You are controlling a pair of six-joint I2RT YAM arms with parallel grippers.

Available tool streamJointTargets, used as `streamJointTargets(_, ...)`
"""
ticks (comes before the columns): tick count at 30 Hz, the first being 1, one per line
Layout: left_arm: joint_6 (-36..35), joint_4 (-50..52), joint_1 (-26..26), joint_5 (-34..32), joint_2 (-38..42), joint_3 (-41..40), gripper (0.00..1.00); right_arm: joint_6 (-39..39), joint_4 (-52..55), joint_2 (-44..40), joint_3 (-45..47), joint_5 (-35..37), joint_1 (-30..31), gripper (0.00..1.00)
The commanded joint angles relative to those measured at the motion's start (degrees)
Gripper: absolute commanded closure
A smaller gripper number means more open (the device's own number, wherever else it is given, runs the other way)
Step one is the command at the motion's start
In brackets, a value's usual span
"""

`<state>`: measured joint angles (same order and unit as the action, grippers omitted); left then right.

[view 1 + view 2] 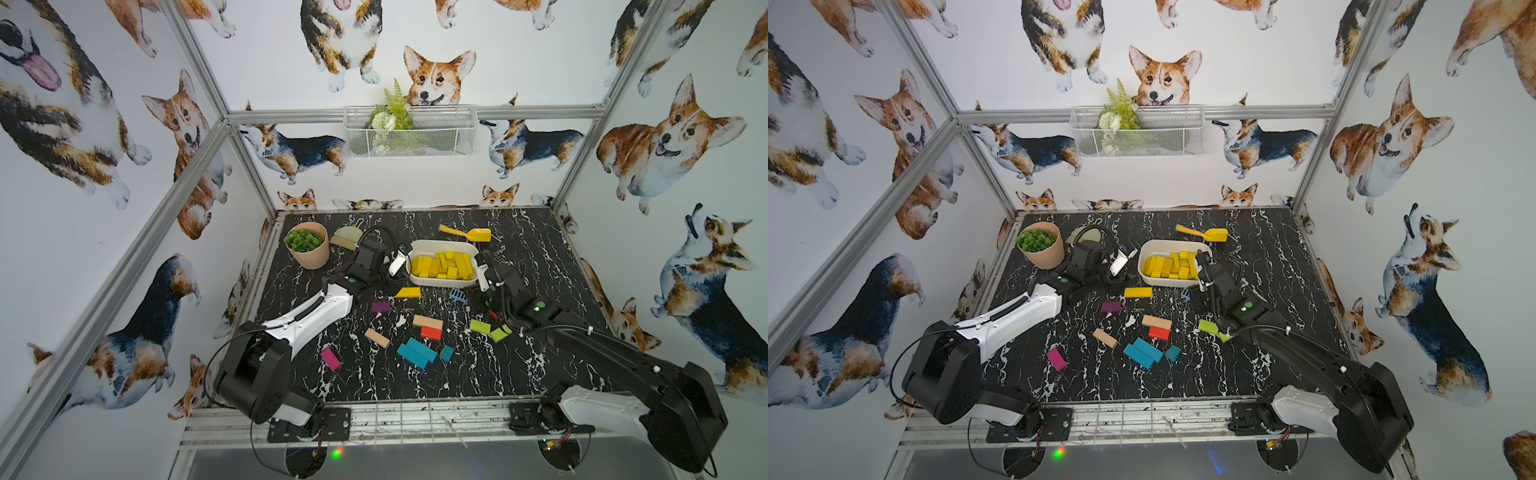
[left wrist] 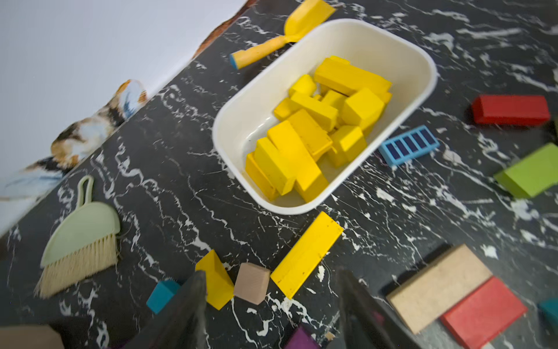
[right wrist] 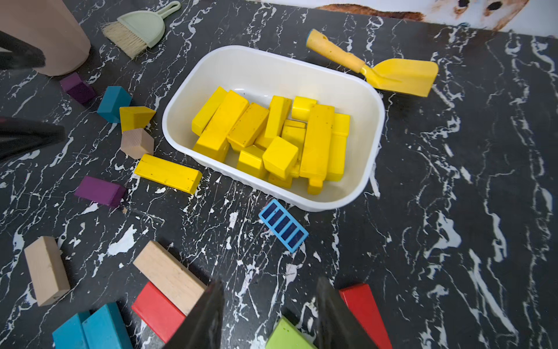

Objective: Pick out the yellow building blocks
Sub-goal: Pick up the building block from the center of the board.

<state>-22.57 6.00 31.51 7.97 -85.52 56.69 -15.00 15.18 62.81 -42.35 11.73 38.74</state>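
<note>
Marble tabletop (image 2: 157,187): yellow bar (image 2: 306,255) beside tub (image 2: 256,99), ahead of parted left fingers (image 2: 188,305).

Right of the white plastic tub (image 3: 259,71) the black marble tabletop (image 3: 453,196) lies bare for my right gripper (image 3: 270,281). A long yellow wooden bar (image 3: 168,173) lies just beside the tub's near wall; a yellow wooden wedge (image 3: 136,116), tan wooden cube (image 3: 136,142) and teal block (image 3: 113,102) crowd its left end. A blue plastic grille (image 3: 283,225) lies near the tub's near right corner.

Yellow blocks (image 3: 271,139) heaped in white tub (image 3: 265,74); yellow bar (image 3: 168,173), wedge (image 3: 134,116) outside
</note>
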Motion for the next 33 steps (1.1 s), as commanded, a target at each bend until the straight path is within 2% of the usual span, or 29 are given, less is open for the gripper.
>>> streamJointTargets(1,-14.3,5.8,-0.7,6.5,-2.2,2.0,0.27,1.2,-3.1,-3.5,2.0,3.6,0.1,0.48)
streamJointTargets(6,-22.6,14.4,-1.6,9.4,-7.9,6.7,0.27,2.3,-4.4,-7.4,4.0,5.8,0.0,0.48)
streamJointTargets(12,-27.9,23.1,-3.8,13.1,-15.4,13.7,0.28,3.3,-4.4,-9.7,4.4,6.0,0.1,0.48)
streamJointTargets(19,-30.5,29.4,-3.3,9.4,-24.4,22.4,0.29,3.9,-3.9,-10.8,4.4,6.1,0.0,0.48)
streamJointTargets(33,-35.2,34.0,-1.5,4.4,-33.3,29.5,0.33,5.7,-1.8,-11.3,3.7,6.7,0.0,0.47)
